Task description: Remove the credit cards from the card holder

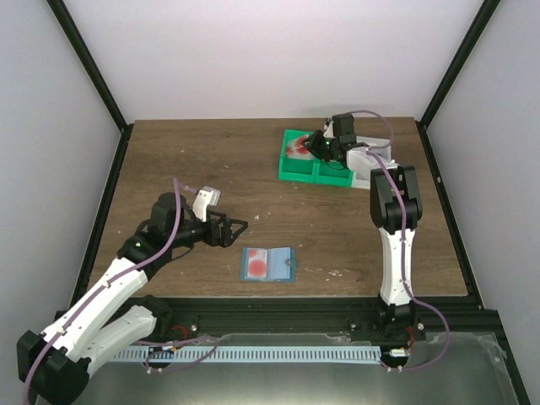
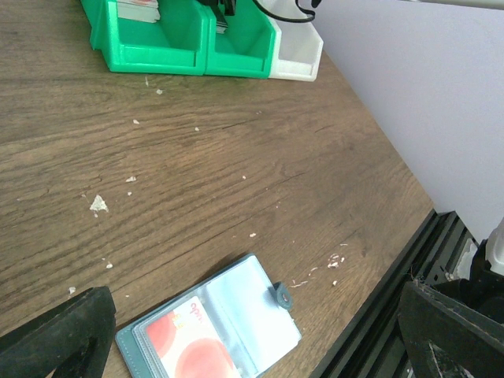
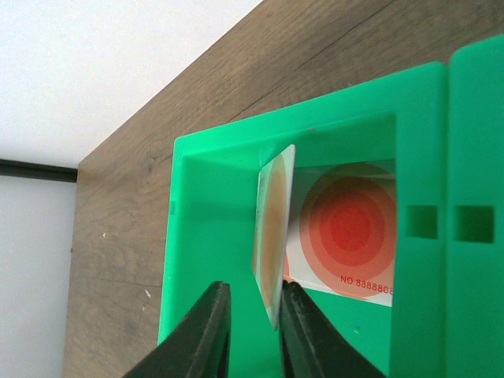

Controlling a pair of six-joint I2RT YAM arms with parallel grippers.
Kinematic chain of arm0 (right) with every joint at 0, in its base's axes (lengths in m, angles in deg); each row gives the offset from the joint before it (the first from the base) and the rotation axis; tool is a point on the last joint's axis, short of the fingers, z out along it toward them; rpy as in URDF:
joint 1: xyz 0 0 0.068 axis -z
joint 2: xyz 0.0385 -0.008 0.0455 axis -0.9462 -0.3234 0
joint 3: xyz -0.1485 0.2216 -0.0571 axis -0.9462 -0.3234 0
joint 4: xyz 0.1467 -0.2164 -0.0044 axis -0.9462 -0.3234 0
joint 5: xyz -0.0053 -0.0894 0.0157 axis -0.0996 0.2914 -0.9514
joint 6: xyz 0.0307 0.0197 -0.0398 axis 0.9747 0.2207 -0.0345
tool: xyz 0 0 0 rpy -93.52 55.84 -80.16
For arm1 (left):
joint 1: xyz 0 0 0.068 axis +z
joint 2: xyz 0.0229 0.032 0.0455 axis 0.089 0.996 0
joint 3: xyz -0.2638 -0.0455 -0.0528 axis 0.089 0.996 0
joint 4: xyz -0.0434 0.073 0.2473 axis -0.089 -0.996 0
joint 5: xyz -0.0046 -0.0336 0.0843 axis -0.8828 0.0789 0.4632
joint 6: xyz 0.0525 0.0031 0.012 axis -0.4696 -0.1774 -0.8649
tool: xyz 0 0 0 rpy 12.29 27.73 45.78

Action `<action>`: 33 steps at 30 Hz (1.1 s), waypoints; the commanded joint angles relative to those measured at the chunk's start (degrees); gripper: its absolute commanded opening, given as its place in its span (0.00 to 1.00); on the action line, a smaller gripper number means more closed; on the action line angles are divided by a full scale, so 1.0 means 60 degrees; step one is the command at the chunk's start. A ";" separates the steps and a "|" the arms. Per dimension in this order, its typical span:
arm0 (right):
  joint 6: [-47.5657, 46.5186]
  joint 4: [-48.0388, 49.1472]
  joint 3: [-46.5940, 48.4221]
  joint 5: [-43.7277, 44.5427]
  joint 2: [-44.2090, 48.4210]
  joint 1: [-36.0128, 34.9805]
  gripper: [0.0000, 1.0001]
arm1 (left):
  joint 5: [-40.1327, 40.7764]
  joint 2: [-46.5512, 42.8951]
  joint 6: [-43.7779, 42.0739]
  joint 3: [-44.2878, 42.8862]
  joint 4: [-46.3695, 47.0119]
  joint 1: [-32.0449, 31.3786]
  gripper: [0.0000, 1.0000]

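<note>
**Card poised in the green bin; holder lying nearer the left arm**

The right gripper (image 3: 252,339) is hovering over the green bin (image 3: 179,236), at 1 o'clock on the table (image 1: 169,169) in the top view. Its jaws are standing only narrowly apart around an upright card (image 3: 273,236). The card's lower edge is leaning on one finger and a sliver of green is showing beside the other, so I cannot tell whether it is pinched or let go. Beneath it a flat card (image 3: 346,228) is lying, reading "NO.8888808", the rest running out of sight.

The card holder (image 1: 268,264) is lying open near the front edge, its long axis running 9 to 3 o'clock. It is sitting at 4 o'clock from the wide-open, empty left gripper (image 1: 234,229), which is by far the nearer one. A red card (image 2: 185,346) is showing in its left pocket; its small print is unreadable.
</note>
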 commanded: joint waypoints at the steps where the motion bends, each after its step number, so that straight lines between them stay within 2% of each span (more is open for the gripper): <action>1: -0.0012 -0.0503 0.0497 0.0118 -0.0049 0.0050 0.21 | -0.0028 -0.0034 -0.0090 0.0034 0.0069 -0.0034 1.00; 12: -0.0433 -0.1754 0.1613 0.0785 -0.0146 0.0051 0.39 | 0.0096 0.0067 -0.0050 0.0051 0.0089 -0.0021 1.00; 22: -0.0774 -0.2272 0.1575 0.0677 0.0679 0.0051 0.47 | 0.0754 0.0771 -0.0157 -0.0187 -0.0328 0.0009 1.00; 27: -0.1144 -0.2567 0.0625 0.0218 0.1831 0.0021 0.48 | 0.0642 0.1558 -0.0147 -0.0282 -0.0512 0.0026 0.99; 33: -0.1139 -0.2444 -0.2227 -0.0245 0.4252 -0.0169 0.48 | -0.0546 0.2544 0.0132 -0.0499 -0.0321 0.0040 0.92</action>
